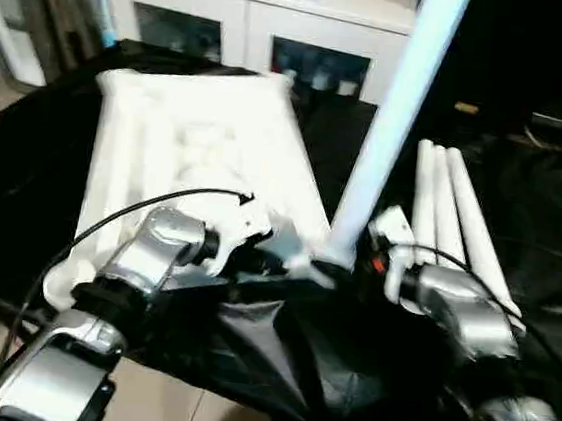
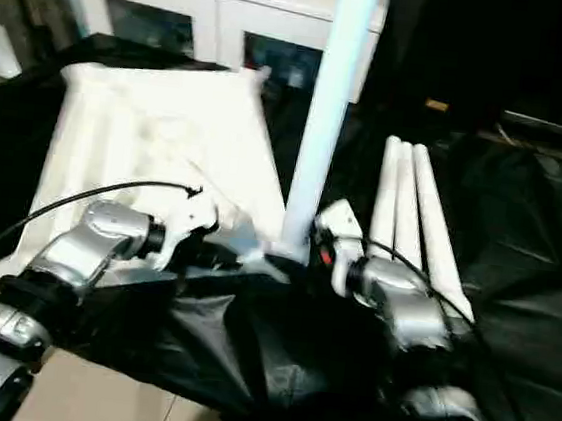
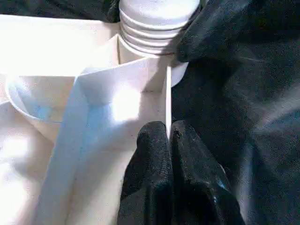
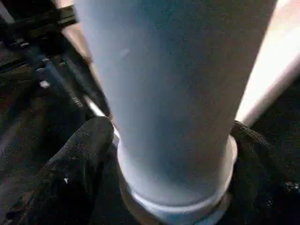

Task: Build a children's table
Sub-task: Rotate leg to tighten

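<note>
I hold right gripper (image 4: 168,154) spread around upright white tapered plastic tube leg (image 1: 397,112) | left gripper (image 3: 169,140) pressed together on white ribbed plastic tabletop (image 1: 183,135) rib beside leg | twist leg plumb.

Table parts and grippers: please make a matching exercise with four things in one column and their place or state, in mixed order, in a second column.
Things:
1. tabletop
2. upright leg
3. three loose legs
4. left gripper

Places or states:
A. lying side by side on the black cloth
B. shut, at a rib of the underside
C. standing in a corner socket
D. lying underside up

Pairs: 1-D, 2-C, 3-A, 4-B
</note>
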Motion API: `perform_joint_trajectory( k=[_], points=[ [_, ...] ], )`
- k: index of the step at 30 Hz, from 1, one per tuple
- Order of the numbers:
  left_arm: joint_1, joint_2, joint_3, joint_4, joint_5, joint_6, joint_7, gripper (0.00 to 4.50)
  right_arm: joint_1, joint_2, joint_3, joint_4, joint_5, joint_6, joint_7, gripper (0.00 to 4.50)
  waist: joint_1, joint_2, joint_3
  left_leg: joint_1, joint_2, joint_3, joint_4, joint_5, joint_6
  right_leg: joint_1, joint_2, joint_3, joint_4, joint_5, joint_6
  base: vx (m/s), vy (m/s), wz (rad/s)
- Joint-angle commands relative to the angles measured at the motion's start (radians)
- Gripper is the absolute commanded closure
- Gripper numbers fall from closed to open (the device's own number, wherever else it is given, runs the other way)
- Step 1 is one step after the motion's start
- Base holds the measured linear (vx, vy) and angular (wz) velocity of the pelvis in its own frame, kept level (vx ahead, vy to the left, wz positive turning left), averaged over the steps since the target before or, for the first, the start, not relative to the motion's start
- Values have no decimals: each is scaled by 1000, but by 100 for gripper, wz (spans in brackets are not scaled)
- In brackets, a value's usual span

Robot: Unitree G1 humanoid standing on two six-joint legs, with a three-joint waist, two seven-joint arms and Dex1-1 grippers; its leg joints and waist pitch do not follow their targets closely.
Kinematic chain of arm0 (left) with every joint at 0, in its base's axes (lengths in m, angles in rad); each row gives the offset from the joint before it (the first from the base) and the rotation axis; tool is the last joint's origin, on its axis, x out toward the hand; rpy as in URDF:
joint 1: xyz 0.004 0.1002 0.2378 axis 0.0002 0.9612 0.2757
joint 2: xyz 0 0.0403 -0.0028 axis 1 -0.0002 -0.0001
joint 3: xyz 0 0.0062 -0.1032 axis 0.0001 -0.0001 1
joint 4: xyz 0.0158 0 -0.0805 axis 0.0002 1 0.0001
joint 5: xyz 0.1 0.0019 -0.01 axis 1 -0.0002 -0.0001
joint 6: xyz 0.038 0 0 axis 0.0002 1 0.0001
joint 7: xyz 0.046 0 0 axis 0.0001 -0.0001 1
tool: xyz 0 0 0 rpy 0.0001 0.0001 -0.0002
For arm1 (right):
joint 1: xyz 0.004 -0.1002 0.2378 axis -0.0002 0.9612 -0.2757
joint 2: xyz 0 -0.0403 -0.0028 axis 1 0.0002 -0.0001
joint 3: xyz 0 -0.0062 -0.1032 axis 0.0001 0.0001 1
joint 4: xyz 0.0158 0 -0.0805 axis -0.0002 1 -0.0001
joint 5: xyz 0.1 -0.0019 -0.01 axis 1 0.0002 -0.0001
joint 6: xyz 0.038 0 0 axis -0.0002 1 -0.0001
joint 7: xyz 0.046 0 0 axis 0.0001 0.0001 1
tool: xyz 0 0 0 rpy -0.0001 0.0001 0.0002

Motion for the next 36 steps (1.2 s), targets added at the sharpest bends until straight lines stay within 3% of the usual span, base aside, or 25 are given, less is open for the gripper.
perform_joint_trajectory(
  k=[1, 9, 14, 15, 18, 19, 20, 22, 24, 27, 29, 31, 36],
  points=[
    [-8, -16, -20, -49, -37, -21, -34, 450, 25, 22, 90, -51, 26, 32, 103, 112, 3, 1, -58, 3, 60, -11, -61, -155, 79, 55, -93, 55, -77, -174, -220, 0, 0, 0],
    [0, 1, -22, -47, -36, -27, -56, 450, 45, 20, 102, -99, 38, 79, 132, 168, 4, -3, -58, 1, 57, -12, -61, -148, 66, 56, -92, 55, -78, -191, -207, 0, 0, 0],
    [-1, -17, -10, -33, -20, -23, 9, 450, 39, 47, 98, -69, 12, 81, 66, 173, 2, -4, -57, 1, 57, -12, -61, -146, 64, 55, -94, 55, -79, -203, -203, 0, 0, 0],
    [-10, -39, 4, -18, -14, -10, 68, 450, 23, 71, 87, -20, -20, 66, -21, 173, 1, -7, -56, 1, 56, -12, -62, -149, 62, 55, -94, 55, -80, -213, -201, 0, 0, 0],
    [-26, -65, 16, 1, -4, 11, 145, 450, -16, 110, 63, 75, -67, 56, -195, 174, -7, -6, -48, 8, 51, -16, -66, -211, 30, 49, -98, 54, -98, -374, -166, 0, 0, 0],
    [-34, -78, 19, 9, 3, 22, 183, 450, -41, 131, 47, 129, -85, 57, -290, 174, -18, -5, -45, 7, 51, -21, -72, -242, 10, 45, -96, 52, -102, -451, -146, 0, 0, 0],
    [-42, -90, 20, 17, 12, 29, 218, 450, -61, 150, 31, 171, -94, 72, -364, 175, -21, -3, -45, 8, 52, -22, -73, -250, 3, 44, -96, 53, -104, -463, -140, 0, 0, 0],
    [-52, -109, 17, 26, 29, 47, 265, 450, -85, 179, 6, 213, -84, 94, -430, 175, -31, -6, -47, 11, 51, -22, -71, -257, -1, 41, -97, 56, -106, -464, -137, 0, 0, 0],
    [-64, -134, 22, 34, 40, 72, 327, 450, -106, 208, -14, 242, -77, 98, -493, 175, -30, -4, -51, 8, 51, -18, -67, -221, 15, 44, -95, 60, -100, -387, -149, 0, 0, 0],
    [-84, -205, 42, 37, 50, 128, 454, 450, -149, 270, -16, 322, -105, 45, -617, 175, -33, -4, -53, 6, 50, -17, -66, -200, 15, 47, -93, 57, -93, -332, -175, 0, 0, 0],
    [-84, -217, 43, 33, 45, 130, 457, 450, -151, 280, -6, 335, -117, -3, -616, 175, -30, -7, -56, 2, 47, -13, -61, -169, 31, 52, -95, 59, -90, -277, -183, 0, 0, 0],
    [-82, -216, 36, 33, 43, 119, 444, 450, -155, 289, -25, 340, -90, 10, -593, 119, -29, -6, -57, 0, 47, -13, -61, -149, 55, 54, -91, 57, -85, -229, -192, 0, 0, 0],
    [-65, -187, 26, 17, 26, 83, 370, 450, -158, 266, -25, 318, -77, -26, -518, 84, -30, -4, -54, 0, 50, -16, -65, -185, 54, 53, -94, 56, -91, -285, -184, 0, 0, 0]
  ],
)
